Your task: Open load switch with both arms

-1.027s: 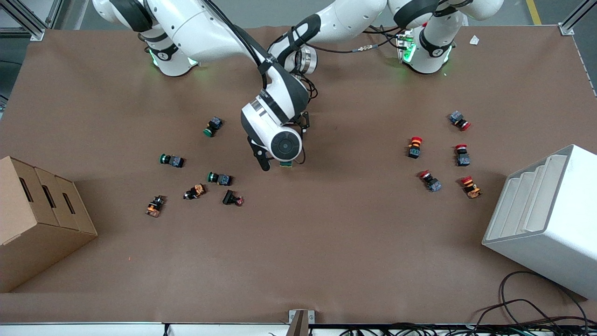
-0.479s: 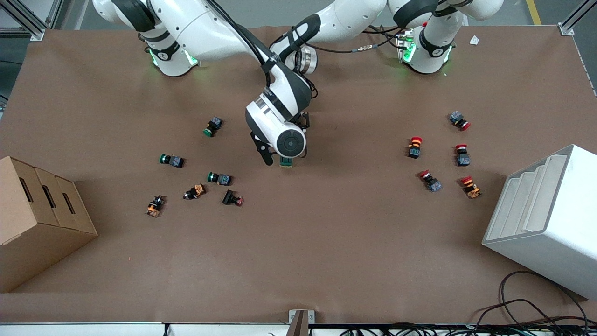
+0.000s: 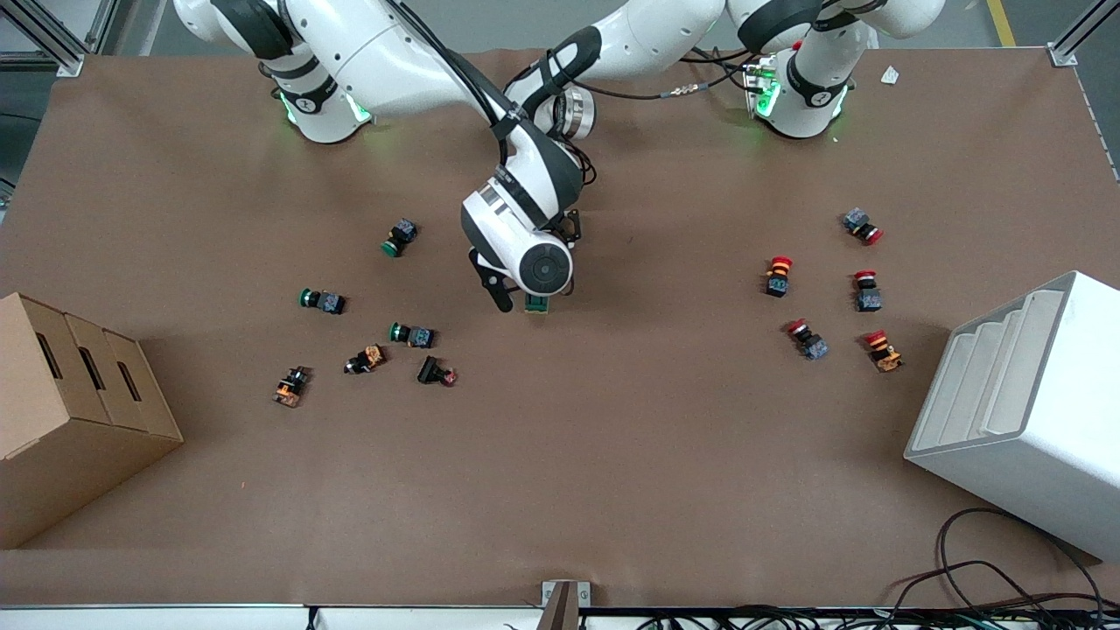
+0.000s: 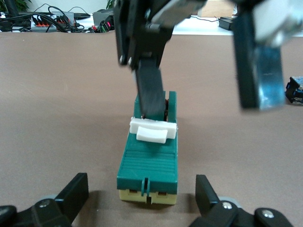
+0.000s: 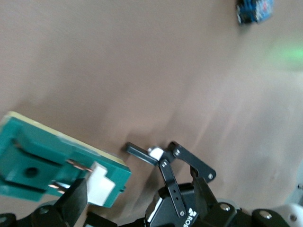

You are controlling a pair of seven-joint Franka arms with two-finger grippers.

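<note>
- Brown table [image 3: 612, 481], front view: I see the load switch [image 3: 536, 304] lying flat on it, about midway between the two arms' ends. Most of the switch is hidden under the right arm [image 3: 525, 236].
- Front view: the right gripper [image 3: 518, 302] is down at the load switch. The left arm [image 3: 612, 44] reaches in toward the load switch too, with its end hidden under the right arm.
- Front view: green push buttons [image 3: 409, 333] lie toward the right arm's end from the load switch, red ones [image 3: 778, 274] toward the left arm's end.
- Left wrist view: the left gripper [image 4: 142, 191] is spread wide, with the load switch between its fingers [image 4: 75, 194], and I see no contact. The right gripper is also spread. One finger tip is on the white lever [image 4: 152, 130], the other well apart from the switch.
- Right wrist view: the load switch lies just beside the left gripper, lever end toward it.
</note>
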